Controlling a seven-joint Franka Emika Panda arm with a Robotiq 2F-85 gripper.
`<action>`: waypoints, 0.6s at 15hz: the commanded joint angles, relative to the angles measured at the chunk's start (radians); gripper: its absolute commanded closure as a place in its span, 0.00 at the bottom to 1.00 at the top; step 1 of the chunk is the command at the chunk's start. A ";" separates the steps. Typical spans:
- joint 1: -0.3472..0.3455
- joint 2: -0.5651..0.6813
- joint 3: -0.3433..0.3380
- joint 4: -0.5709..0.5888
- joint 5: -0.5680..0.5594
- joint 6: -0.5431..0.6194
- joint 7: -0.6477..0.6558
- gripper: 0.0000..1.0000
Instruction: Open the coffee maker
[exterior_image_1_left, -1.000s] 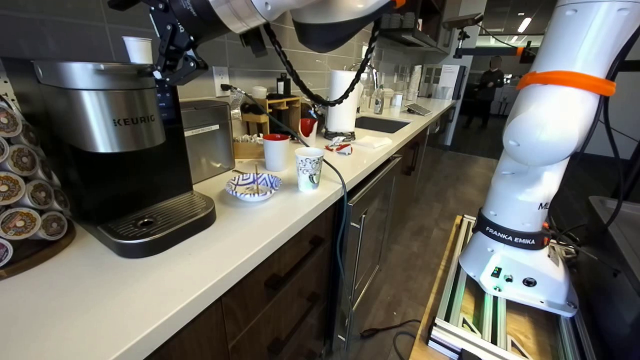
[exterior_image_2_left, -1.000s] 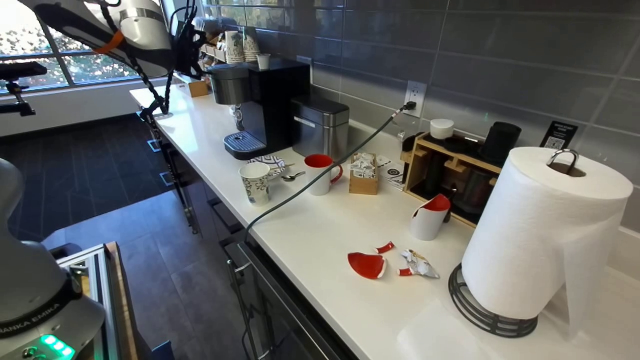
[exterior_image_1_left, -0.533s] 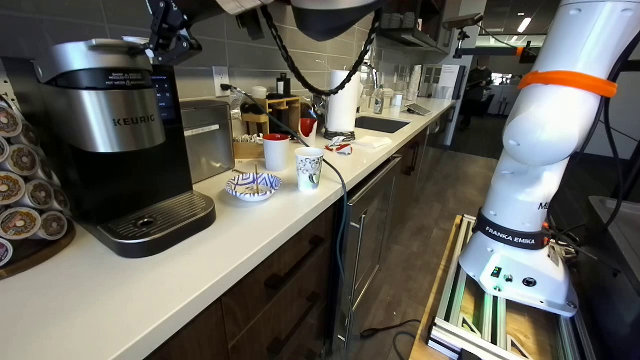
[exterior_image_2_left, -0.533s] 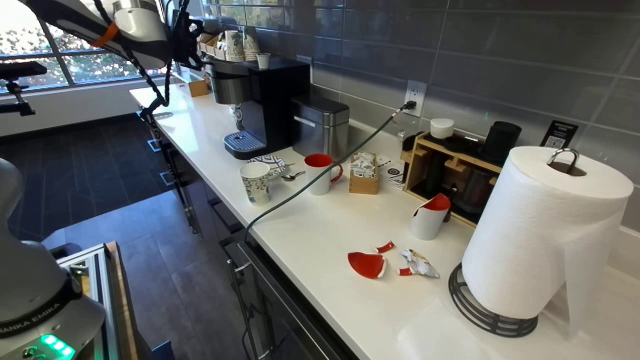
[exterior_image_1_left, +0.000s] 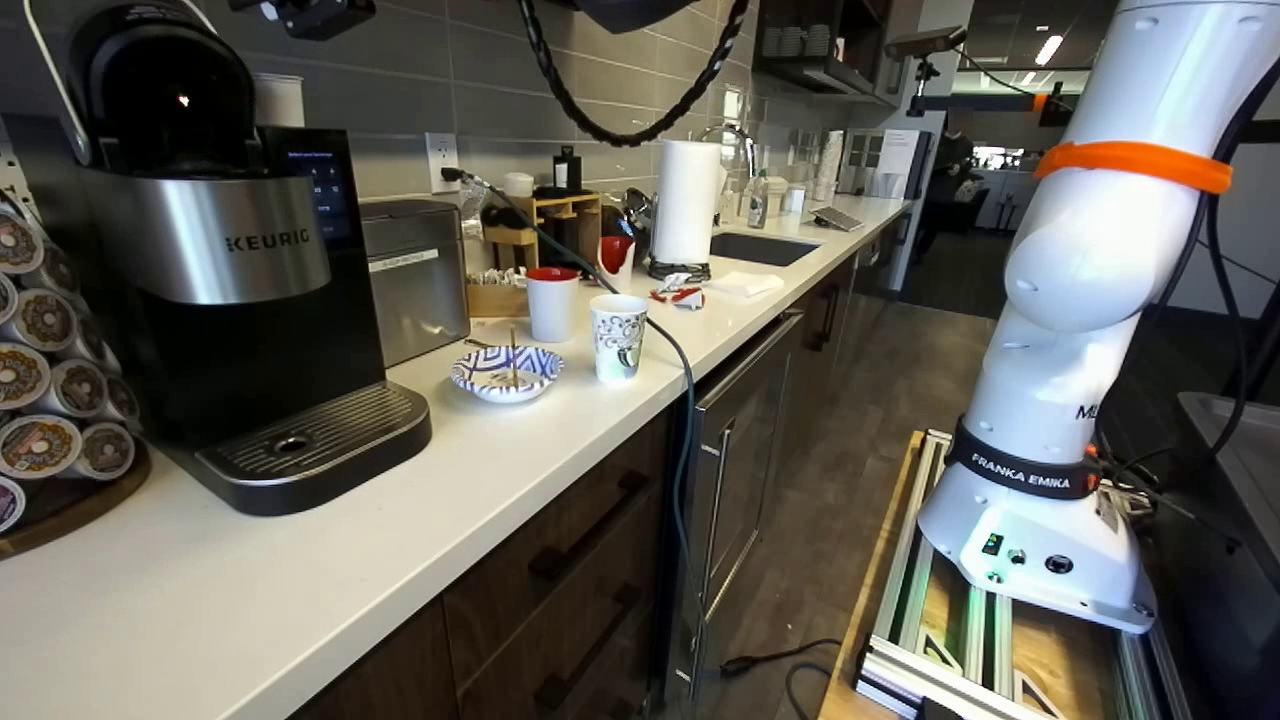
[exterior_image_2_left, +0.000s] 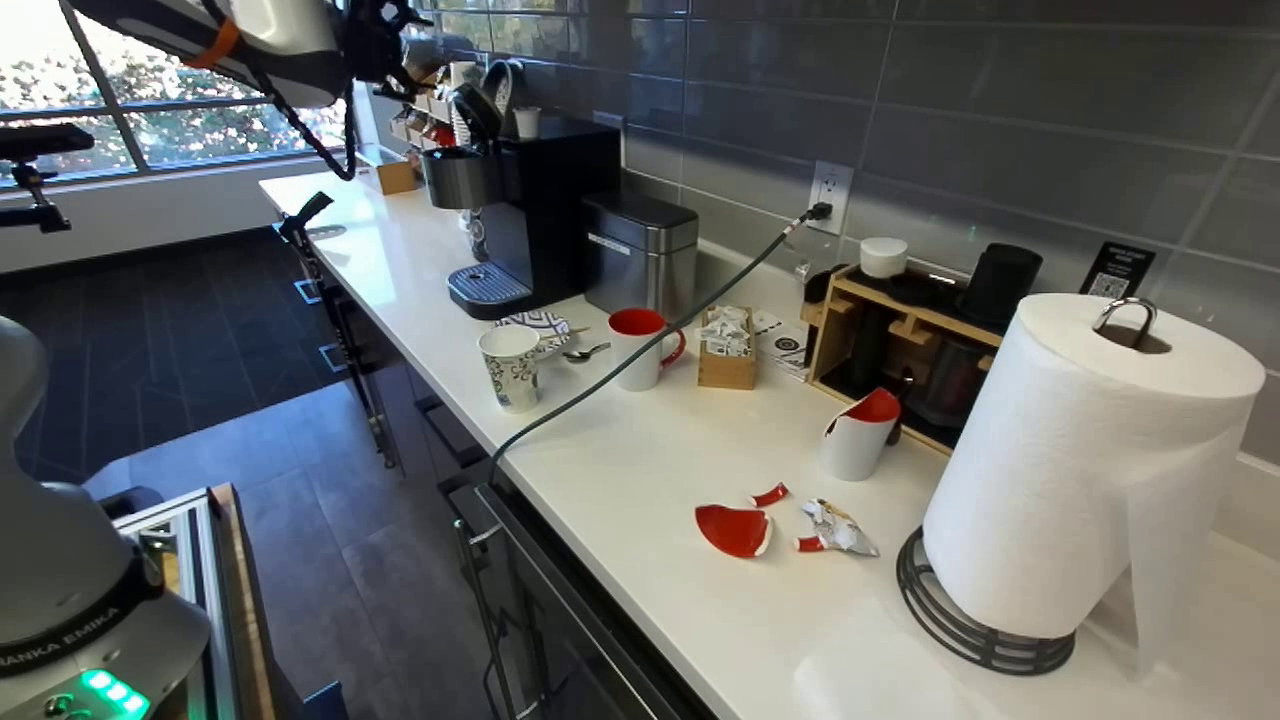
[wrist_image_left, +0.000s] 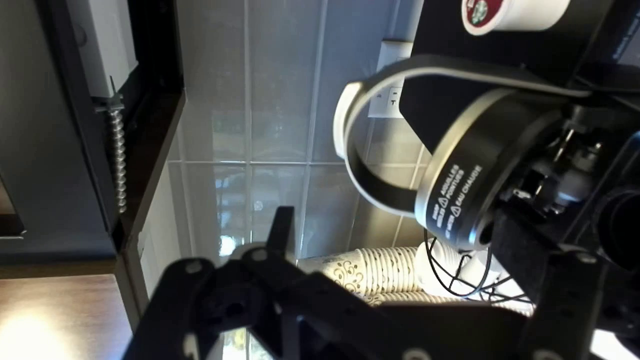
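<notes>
I see the coffee maker (exterior_image_1_left: 225, 262) at the left of an exterior view, its lid (exterior_image_1_left: 160, 60) tipped up, presumably so one of the pods (exterior_image_1_left: 78, 388) beside it can go in. The gripper (wrist_image_left: 395, 225) gapes wide around nothing, likely because that lid stands on its own; opening looks done. Left of centre, a patterned bowl (exterior_image_1_left: 500, 393) holds a stick (exterior_image_1_left: 514, 362); mid-frame in an exterior view, a wooden box (exterior_image_2_left: 727, 373) holds paper packets (exterior_image_2_left: 728, 332).

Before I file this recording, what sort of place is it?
Probably an office kitchenette or break room: a Keurig coffee maker on a long counter, a sink farther along it, and stacked patterned cups in the wrist view.
</notes>
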 joint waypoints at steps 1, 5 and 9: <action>-0.003 0.109 0.009 0.080 0.080 -0.031 -0.175 0.00; 0.122 0.162 -0.112 0.119 0.153 -0.042 -0.280 0.00; 0.129 0.122 -0.120 0.058 0.238 0.067 -0.261 0.00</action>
